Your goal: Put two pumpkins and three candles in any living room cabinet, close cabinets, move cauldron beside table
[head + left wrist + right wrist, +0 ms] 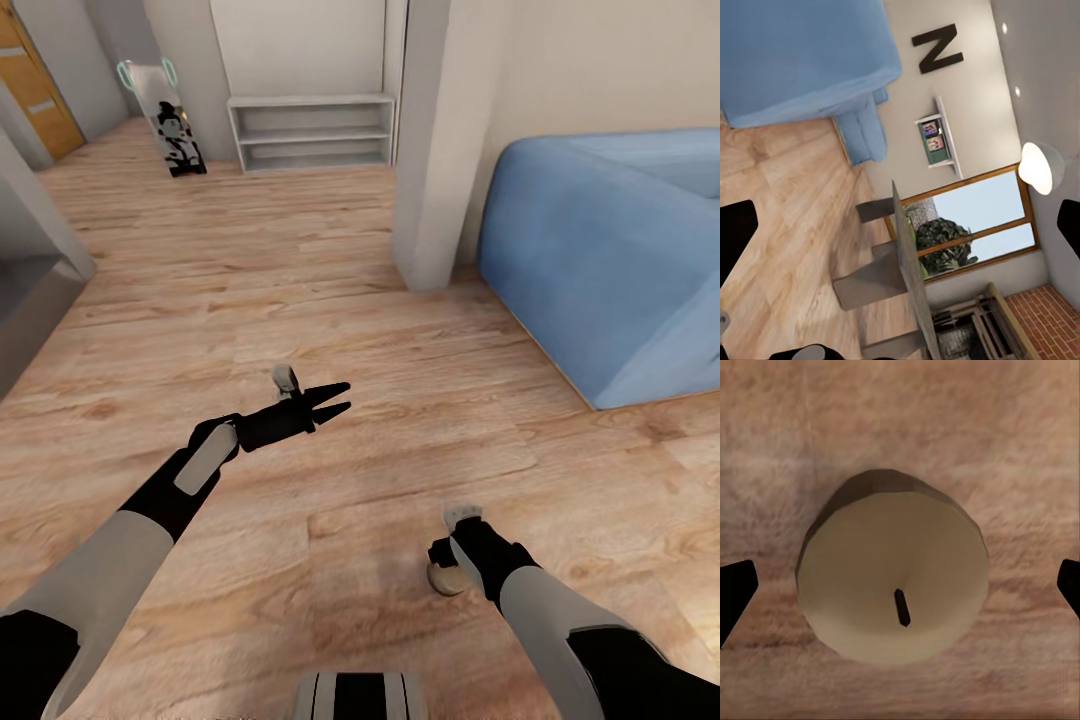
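Candle upright on floor, directly beneath right hand, fingers spread wide either side, not touching. Left hand open, empty. Probably light, stiff, waxy-slick; best gripped across round side, mid-height, avoiding wick.

Both pincers agape, empty.

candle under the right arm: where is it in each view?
Head view: the candle sits low and right of centre on the wooden floor, mostly hidden below the right end effector.
Right wrist view: candle at centre, wick up, between the open fingertips.
Left wrist view: I can't find it; the blue sofa and a window are there.
Shared landmark: the wooden floor.
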Tool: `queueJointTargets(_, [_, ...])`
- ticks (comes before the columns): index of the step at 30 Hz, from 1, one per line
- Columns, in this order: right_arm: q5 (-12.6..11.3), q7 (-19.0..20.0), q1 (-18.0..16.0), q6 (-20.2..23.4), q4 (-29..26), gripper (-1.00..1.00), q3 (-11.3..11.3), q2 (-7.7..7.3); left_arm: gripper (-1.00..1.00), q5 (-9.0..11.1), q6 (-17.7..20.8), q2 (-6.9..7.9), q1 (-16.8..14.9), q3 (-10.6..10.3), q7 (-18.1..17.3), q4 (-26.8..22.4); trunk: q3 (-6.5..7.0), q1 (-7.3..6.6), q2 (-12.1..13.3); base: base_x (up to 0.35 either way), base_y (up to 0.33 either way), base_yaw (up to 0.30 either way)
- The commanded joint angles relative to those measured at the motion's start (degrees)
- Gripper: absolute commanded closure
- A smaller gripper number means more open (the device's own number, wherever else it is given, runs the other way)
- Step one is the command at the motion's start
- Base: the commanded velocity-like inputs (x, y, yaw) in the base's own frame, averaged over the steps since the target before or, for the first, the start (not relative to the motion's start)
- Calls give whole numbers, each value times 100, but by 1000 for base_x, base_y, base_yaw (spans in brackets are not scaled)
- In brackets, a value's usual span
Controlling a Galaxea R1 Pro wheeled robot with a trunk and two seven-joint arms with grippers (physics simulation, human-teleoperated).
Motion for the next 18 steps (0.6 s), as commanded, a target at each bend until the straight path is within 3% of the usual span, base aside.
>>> queueJointTargets(1, [1, 0, 0, 6, 0, -100, 0, 0, -100, 2, 1, 0, 0, 0, 0, -2, -23, 2, -2, 0, 0, 0])
queueJointTargets(4, [1, -3, 2, 13, -4, -100, 0, 0, -100, 2, 1, -3, 0, 0, 1, -1, -89, 10, -6, 0, 0, 0])
queueJointTargets(7, [-52, 94, 15, 111, -101, -100, -41, -98, -100, 2, -8, -95, 83, -62, 72, 3, -89, 10, -6, 0, 0, 0])
queueJointTargets(9, [-41, 159, 2, 175, -165, -100, -31, -163, -100, 0, -8, -82, 86, -58, 61, 2, -89, 10, -6, 0, 0, 0])
queueJointTargets(18, [-17, -4, -46, 50, -2, -100, 8, -25, -100, -14, -8, -45, 261, -53, 26, -55, -133, 16, -9, 0, 0, 0])
